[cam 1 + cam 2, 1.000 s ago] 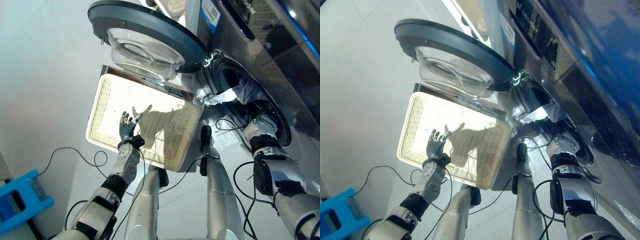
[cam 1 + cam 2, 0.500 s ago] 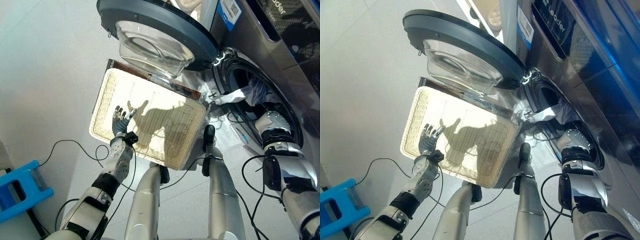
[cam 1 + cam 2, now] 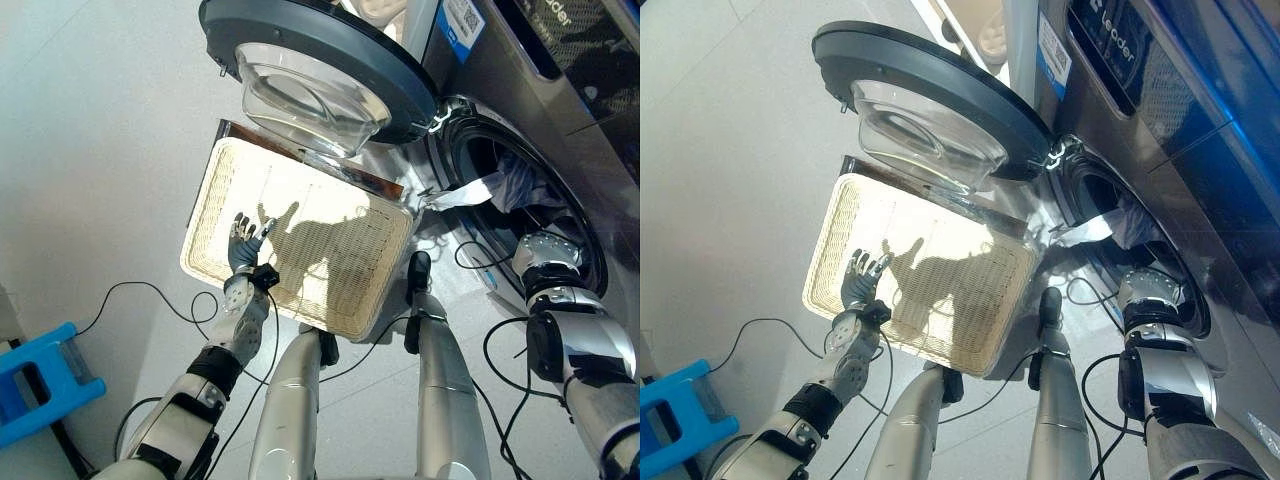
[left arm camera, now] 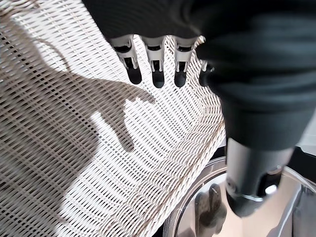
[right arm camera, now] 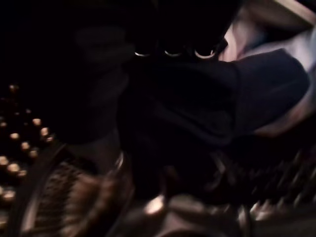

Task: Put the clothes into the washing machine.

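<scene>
The washing machine (image 3: 520, 90) stands at the right with its round door (image 3: 310, 70) swung open. Blue and white clothes (image 3: 515, 180) lie in the drum mouth, and a white strip (image 3: 465, 192) hangs over the rim. My right arm reaches into the drum; the right hand (image 5: 168, 39) is lost in the dark there, next to a dark blue cloth (image 5: 256, 94). My left hand (image 3: 243, 250) hovers open over the pale wicker basket (image 3: 340, 260), holding nothing, its fingers (image 4: 154, 69) straight above the weave.
The wicker basket lies on the light floor under the open door, its far edge tucked below the door glass (image 3: 310, 100). A blue plastic stool (image 3: 40, 385) stands at the lower left.
The whole picture has shifted with the head camera. My left hand stays spread over the basket and my right arm stays in the drum mouth.
</scene>
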`<state>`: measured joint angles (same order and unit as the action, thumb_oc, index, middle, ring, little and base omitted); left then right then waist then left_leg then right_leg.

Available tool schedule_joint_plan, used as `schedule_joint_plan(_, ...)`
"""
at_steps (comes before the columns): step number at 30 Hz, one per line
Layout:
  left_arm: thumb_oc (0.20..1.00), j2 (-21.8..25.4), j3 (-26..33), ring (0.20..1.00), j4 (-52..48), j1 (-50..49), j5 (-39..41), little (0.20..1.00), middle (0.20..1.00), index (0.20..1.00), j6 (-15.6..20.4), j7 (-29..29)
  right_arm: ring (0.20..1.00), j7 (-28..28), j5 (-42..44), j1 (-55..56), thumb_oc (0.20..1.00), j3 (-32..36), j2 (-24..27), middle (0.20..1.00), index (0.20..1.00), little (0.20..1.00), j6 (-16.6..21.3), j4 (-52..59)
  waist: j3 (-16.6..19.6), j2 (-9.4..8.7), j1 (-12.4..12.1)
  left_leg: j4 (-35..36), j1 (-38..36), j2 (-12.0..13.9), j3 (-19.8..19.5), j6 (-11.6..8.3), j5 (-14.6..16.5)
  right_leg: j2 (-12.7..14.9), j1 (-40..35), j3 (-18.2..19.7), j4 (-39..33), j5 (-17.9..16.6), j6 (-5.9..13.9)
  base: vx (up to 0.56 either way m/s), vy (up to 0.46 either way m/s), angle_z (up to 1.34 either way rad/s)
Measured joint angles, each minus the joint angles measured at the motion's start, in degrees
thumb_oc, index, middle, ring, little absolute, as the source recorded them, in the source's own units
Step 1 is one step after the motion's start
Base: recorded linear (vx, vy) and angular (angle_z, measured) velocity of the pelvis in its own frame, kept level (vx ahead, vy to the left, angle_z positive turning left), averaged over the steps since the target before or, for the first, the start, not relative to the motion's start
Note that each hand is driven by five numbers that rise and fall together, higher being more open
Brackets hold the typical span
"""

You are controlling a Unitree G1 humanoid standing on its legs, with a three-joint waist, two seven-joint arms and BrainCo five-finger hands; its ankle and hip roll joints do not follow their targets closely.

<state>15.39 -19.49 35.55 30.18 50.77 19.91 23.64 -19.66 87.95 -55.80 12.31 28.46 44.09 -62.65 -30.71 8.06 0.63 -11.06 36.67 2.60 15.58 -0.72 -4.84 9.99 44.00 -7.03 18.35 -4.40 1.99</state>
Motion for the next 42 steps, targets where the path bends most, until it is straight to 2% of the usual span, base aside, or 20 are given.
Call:
schedule_joint_plan(1, 1.000, -0.69, 0.01, 1.000, 0.27, 0.13, 0.00, 1.000, 1.000, 1.000, 0.07, 0.12, 1.000, -2.00, -1.85, -0.07, 1.000, -0.44, 0.09, 1.000, 1.000, 1.000, -1.21, -0.26, 0.00, 0.00, -0.01, 0.01, 0.00, -0.03, 0.06, 0.11, -0.08, 0.00, -0.25, -0.01, -0.61, -0.32, 0.21, 0.00, 0.000, 0.00)
schedule_joint_plan(3, 1.000, -0.69, 0.01, 1.000, 0.27, 0.13, 0.00, 1.000, 1.000, 1.000, 0.07, 0.12, 1.000, -2.00, -1.85, -0.07, 1.000, -0.44, 0.09, 1.000, 1.000, 1.000, -1.21, -0.26, 0.00, 0.00, -0.01, 0.01, 0.00, -0.03, 0.06, 0.11, -0.08, 0.00, -0.25, -0.01, -0.61, -0.32, 0.21, 0.00, 0.000, 0.00)
schedule_joint_plan(4, 1.000, -1.26, 0.00, 1.000, 2.11, 0.81, 0.01, 1.000, 1.000, 1.000, 0.11, 0.20, 1.000, -4.44, -4.65, -0.44, 1.000, -1.71, 0.21, 1.000, 1.000, 1.000, -2.31, -1.53, 0.00, 0.00, -0.04, 0.10, 0.01, -0.05, 0.04, 0.14, -0.11, 0.00, -0.32, -0.02, -0.83, -0.38, 0.38, 0.00, 0.000, 0.00)
schedule_joint_plan(9, 1.000, -1.55, -0.01, 1.000, 3.34, 1.72, 0.01, 1.000, 1.000, 1.000, 0.18, 0.23, 1.000, -6.34, -8.08, -0.96, 1.000, -2.63, 0.39, 1.000, 1.000, 1.000, -4.15, -3.79, 0.00, 0.00, -0.05, 0.30, -0.09, -0.06, -0.02, 0.29, -0.24, 0.00, -0.87, -0.31, -1.50, -0.86, 0.17, 0.00, -0.003, 0.01)
schedule_joint_plan(10, 1.000, -1.72, 0.02, 1.000, 4.26, 2.67, 0.01, 1.000, 1.000, 1.000, 0.37, 0.23, 1.000, -8.80, -11.59, -0.47, 1.000, -4.19, -0.42, 1.000, 1.000, 1.000, -9.11, -5.33, 0.00, 0.00, -0.11, 0.29, -0.15, -0.16, -0.46, 0.48, -0.38, 0.15, -1.47, -0.89, -1.96, -1.17, 0.20, -0.01, -0.031, 0.07)
schedule_joint_plan(11, 1.000, -1.86, 0.01, 1.000, 4.26, 2.83, 0.01, 1.000, 1.000, 1.000, 0.41, 0.23, 1.000, -9.01, -11.97, -0.38, 1.000, -4.23, -0.83, 1.000, 1.000, 1.000, -9.68, -5.34, 0.00, 0.01, -0.11, 0.29, -0.15, -0.16, -0.47, 0.48, -0.38, 0.15, -1.49, -0.91, -1.98, -1.18, 0.20, -0.01, -0.044, 0.09)
schedule_joint_plan(14, 1.000, -2.41, 0.43, 1.000, 4.34, 3.25, 0.02, 1.000, 1.000, 1.000, 0.54, 0.01, 1.000, -11.49, -23.42, 0.41, 1.000, -8.80, -0.80, 1.000, 1.000, 1.000, -22.66, -7.42, 0.00, 0.00, -0.17, -0.16, -0.14, -0.01, -1.30, 0.47, -0.37, 0.16, -2.08, -1.82, -1.96, -1.15, 0.15, 0.00, -0.034, 0.07)
schedule_joint_plan(16, 1.000, -2.40, 0.45, 1.000, 4.37, 3.34, 0.02, 1.000, 1.000, 1.000, 0.55, -0.21, 1.000, -11.46, -26.46, 0.22, 1.000, -10.09, -0.81, 1.000, 1.000, 1.000, -27.14, -7.45, 0.00, 0.00, -0.25, -0.41, -0.14, -0.02, -1.49, 0.47, -0.37, 0.23, -2.29, -2.00, -1.95, -1.16, 0.13, 0.00, -0.024, 0.05)
schedule_joint_plan(20, 1.000, -2.55, 0.46, 1.000, 4.54, 3.14, 0.01, 1.000, 1.000, 1.000, 0.68, -0.95, 1.000, -12.29, -29.38, 1.27, 1.000, -10.57, -1.35, 1.000, 1.000, 1.000, -29.01, -7.58, 0.00, 0.00, -0.22, -0.67, -0.15, 0.02, -1.75, 0.42, -0.34, 0.28, -2.63, -2.32, -1.95, -1.15, 0.16, 0.00, -0.005, 0.02)
schedule_joint_plan(29, 1.000, -3.32, 0.49, 1.000, 5.66, 3.40, -0.01, 1.000, 1.000, 1.000, 1.34, -1.31, 1.000, -16.98, -32.03, 2.38, 1.000, -10.61, -4.47, 1.000, 1.000, 1.000, -28.47, -7.65, 0.00, 0.00, -0.06, -1.14, -0.22, 0.13, -1.78, 0.43, -0.34, 0.27, -2.76, -2.34, -1.63, -1.08, 0.24, 0.00, 0.000, 0.00)
schedule_joint_plan(33, 1.000, -4.39, 0.39, 1.000, 6.54, 3.24, -0.04, 1.000, 1.000, 1.000, 1.89, -1.14, 1.000, -25.36, -42.13, 3.22, 1.000, -11.26, -6.43, 1.000, 1.000, 1.000, -27.39, -7.42, 0.00, 0.00, -0.09, -1.42, -0.30, 0.12, -1.88, 0.43, -0.34, 0.30, -2.99, -2.38, -1.51, -1.09, 0.23, -0.01, 0.012, 0.00)
schedule_joint_plan(36, 1.000, -4.56, 0.44, 1.000, 6.78, 3.27, -0.04, 1.000, 1.000, 1.000, 1.95, -1.11, 1.000, -30.93, -48.19, 3.21, 1.000, -12.77, -6.83, 1.000, 1.000, 1.000, -28.03, -7.35, 0.00, 0.00, -0.06, -1.49, -0.30, 0.15, -1.88, 0.44, -0.34, 0.29, -3.00, -2.38, -1.50, -1.11, 0.21, 0.00, 0.000, 0.00)
schedule_joint_plan(37, 1.000, -4.73, 0.46, 1.000, 6.98, 3.22, -0.04, 1.000, 1.000, 1.000, 2.02, -1.11, 1.000, -34.29, -52.22, 3.38, 1.000, -13.59, -7.00, 1.000, 1.000, 1.000, -28.99, -7.26, 0.00, 0.00, -0.04, -1.51, -0.35, 0.17, -1.90, 0.44, -0.35, 0.28, -3.09, -2.42, -1.51, -1.11, 0.20, 0.00, 0.000, 0.00)
schedule_joint_plan(38, 1.000, -4.73, 0.46, 1.000, 6.98, 3.22, -0.04, 1.000, 1.000, 1.000, 2.02, -1.11, 1.000, -34.29, -52.22, 3.38, 1.000, -13.59, -7.00, 1.000, 1.000, 1.000, -28.99, -7.26, 0.00, 0.00, -0.04, -1.51, -0.35, 0.17, -1.90, 0.44, -0.35, 0.28, -3.09, -2.42, -1.51, -1.11, 0.20, 0.00, 0.000, 0.00)
schedule_joint_plan(39, 1.000, -5.24, 0.44, 1.000, 7.91, 3.24, -0.04, 1.000, 1.000, 1.000, 2.19, -1.17, 1.000, -39.26, -57.62, 4.34, 1.000, -15.33, -7.30, 1.000, 1.000, 1.000, -31.45, -6.45, 0.00, 0.00, -0.04, -1.51, -0.64, 0.17, -1.94, 0.44, -0.34, 0.27, -3.41, -2.46, -1.53, -1.10, 0.21, 0.00, 0.000, 0.00)
schedule_joint_plan(41, 1.000, -5.49, 0.41, 1.000, 8.55, 3.16, -0.04, 1.000, 1.000, 1.000, 2.25, -1.17, 1.000, -41.54, -60.19, 5.19, 1.000, -15.46, -7.78, 1.000, 1.000, 1.000, -32.78, -5.58, 0.00, 0.00, 0.00, -1.50, -0.93, 0.19, -2.03, 0.43, -0.33, 0.26, -3.79, -2.55, -1.64, -1.09, 0.22, 0.00, 0.000, 0.00)
schedule_joint_plan(42, 1.000, -5.52, 0.44, 1.000, 8.56, 2.97, -0.06, 1.000, 1.000, 1.000, 2.74, -1.15, 1.000, -44.73, -64.54, 5.72, 1.000, -16.47, -8.24, 1.000, 1.000, 1.000, -34.81, -5.15, 0.00, 0.00, 0.02, -1.48, -0.94, 0.21, -2.06, 0.43, -0.33, 0.27, -3.84, -2.63, -1.66, -1.07, 0.23, 0.00, 0.000, 0.00)
